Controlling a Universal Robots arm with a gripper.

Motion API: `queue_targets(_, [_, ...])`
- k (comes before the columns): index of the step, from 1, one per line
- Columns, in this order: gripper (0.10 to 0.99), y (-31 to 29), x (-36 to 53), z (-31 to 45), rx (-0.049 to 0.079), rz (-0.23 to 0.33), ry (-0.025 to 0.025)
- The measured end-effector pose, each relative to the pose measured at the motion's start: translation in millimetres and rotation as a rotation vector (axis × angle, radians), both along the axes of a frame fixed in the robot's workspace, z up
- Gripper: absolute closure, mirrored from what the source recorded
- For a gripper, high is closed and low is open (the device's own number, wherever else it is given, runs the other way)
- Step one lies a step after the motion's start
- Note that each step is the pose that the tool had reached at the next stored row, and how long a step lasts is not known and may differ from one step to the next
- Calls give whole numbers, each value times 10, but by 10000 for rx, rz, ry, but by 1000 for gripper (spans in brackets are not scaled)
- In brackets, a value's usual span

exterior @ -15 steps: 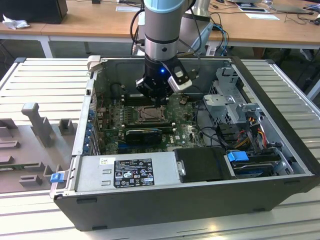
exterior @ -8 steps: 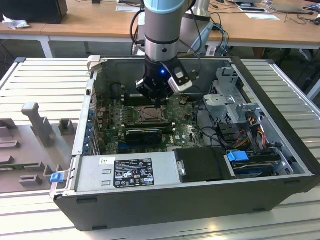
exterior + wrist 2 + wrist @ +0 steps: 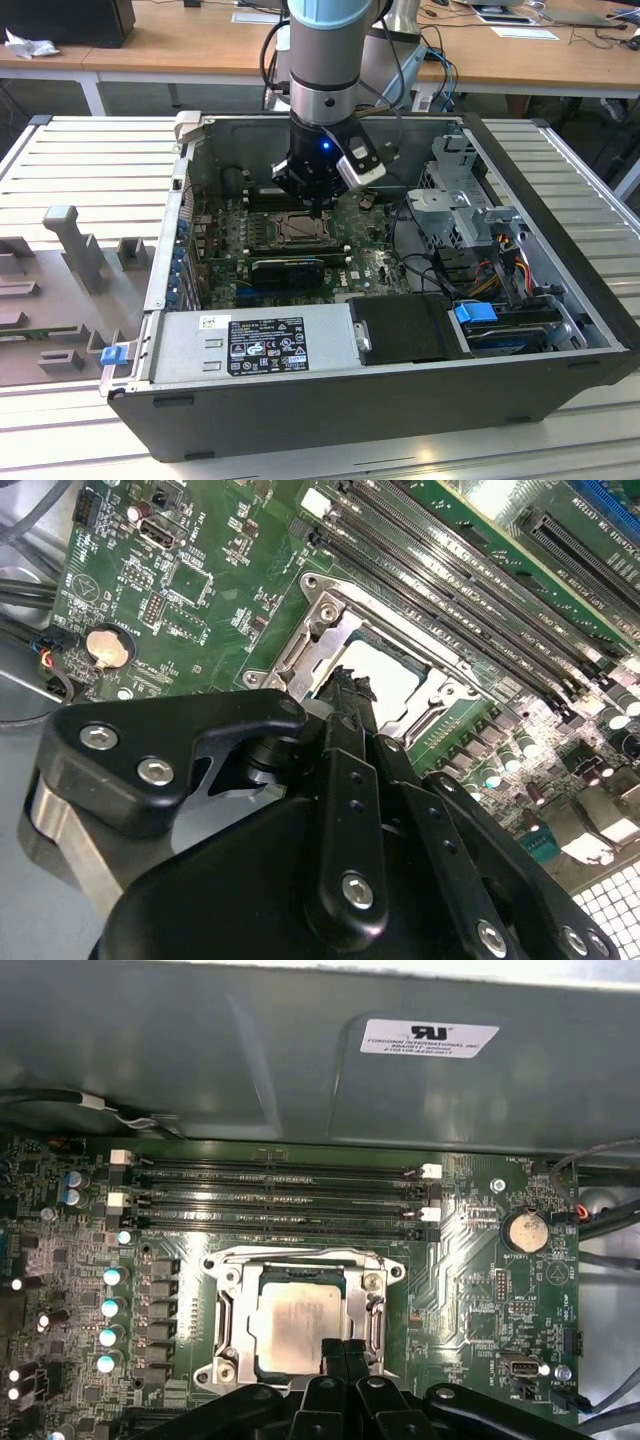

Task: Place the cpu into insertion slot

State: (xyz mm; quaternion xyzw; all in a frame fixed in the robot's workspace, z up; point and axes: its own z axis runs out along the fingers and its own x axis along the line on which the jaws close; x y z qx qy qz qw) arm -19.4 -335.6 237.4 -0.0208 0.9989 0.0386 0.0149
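We're right over the motherboard here, with the arm point(image 3: 322, 60) dropped straight down into the open case point(image 3: 560, 250) at the centre of the exterior view, its gripper point(image 3: 320, 208) poised just above the slot point(image 3: 303, 229). In the first wrist view the cpu point(image 3: 298, 1328) sits low in the middle of the frame, lying flat and square inside the slot's point(image 3: 300, 1315) shiny metal frame, so we judge it already seated where the task wants it. The gripper's point(image 3: 343, 1355) dark fingers point(image 3: 333, 1352) come up from the bottom edge, pressed together with no gap we can see, their tips at the chip's near edge; whether they touch it or hover a hair above, we can't say from this angle. In the second wrist view the gripper point(image 3: 345, 683) narrows to one closed point at frame centre, meeting the edge of the cpu point(image 3: 385, 678), with nothing clamped between the fingers. That vertical approach makes sense: the memory slots point(image 3: 275, 1192) run close behind the socket, towards the top of the first wrist view, leaving little room to come in from the side.
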Motion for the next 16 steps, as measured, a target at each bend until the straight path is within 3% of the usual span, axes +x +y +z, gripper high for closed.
queue_targets(8, [980, 0, 0, 126, 1, 0, -1])
queue_targets(16, [980, -45, 0, 133, 1, 0, -1])
